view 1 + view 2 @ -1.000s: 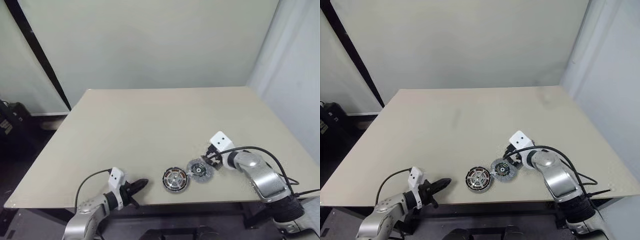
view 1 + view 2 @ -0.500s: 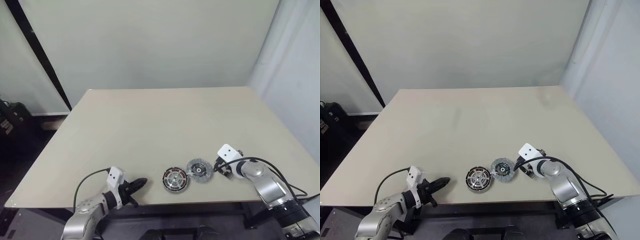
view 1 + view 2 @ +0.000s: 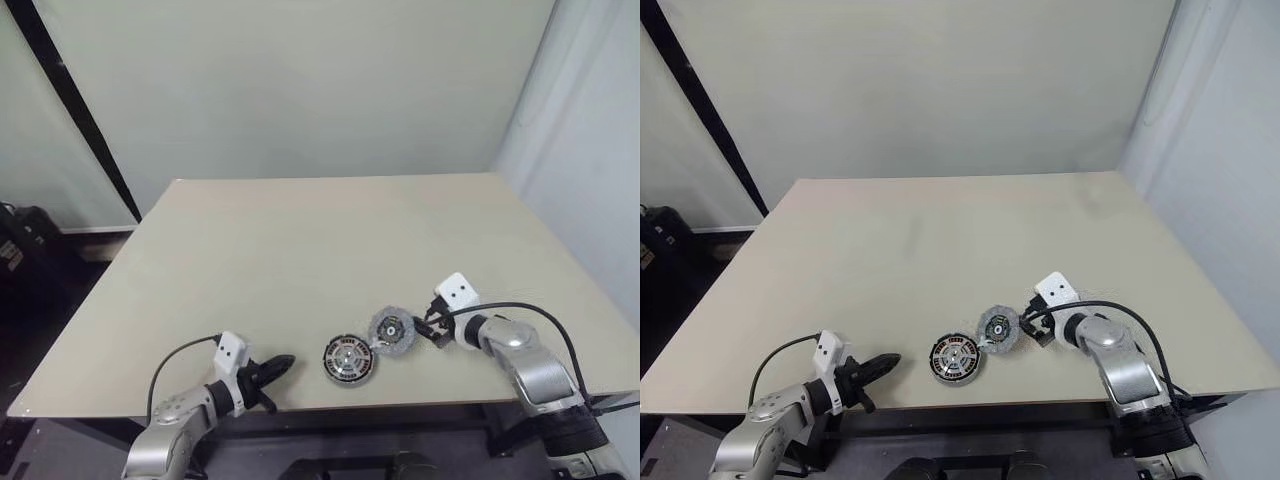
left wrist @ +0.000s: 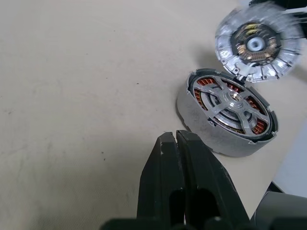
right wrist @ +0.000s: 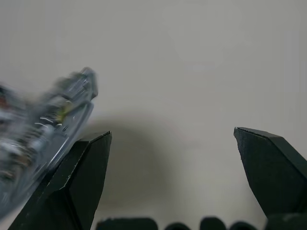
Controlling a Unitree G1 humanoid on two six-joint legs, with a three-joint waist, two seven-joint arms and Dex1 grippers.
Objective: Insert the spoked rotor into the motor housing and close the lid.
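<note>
Lid-closing is the step we judge to be in hand, since the insertion looks done. In the left wrist view the spoked rotor sits inside the motor housing, its silver spokes lying over the copper windings. The pair rests flat on the counter, close to the near edge and about midway across.

The lid is just to the right of the housing and slightly farther back. It stands tilted up on its rim with its inner face turned toward the housing, and its lower edge is at or very near the housing's rim.

The right gripper is just to the right of the lid with its fingers spread wide. The lid is not between them: in the right wrist view it shows blurred beside one finger. We cannot tell whether that finger touches it.

The left gripper hovers at the near edge, to the left of the housing and apart from it, with its fingers pressed together on nothing.

Next, we think the lid must be tipped leftward over the housing, centred on the hub and pressed flat. A tilted lid can roll or slide off the rim, so the push should be slow, and the idle left gripper could brace the housing from the left
</note>
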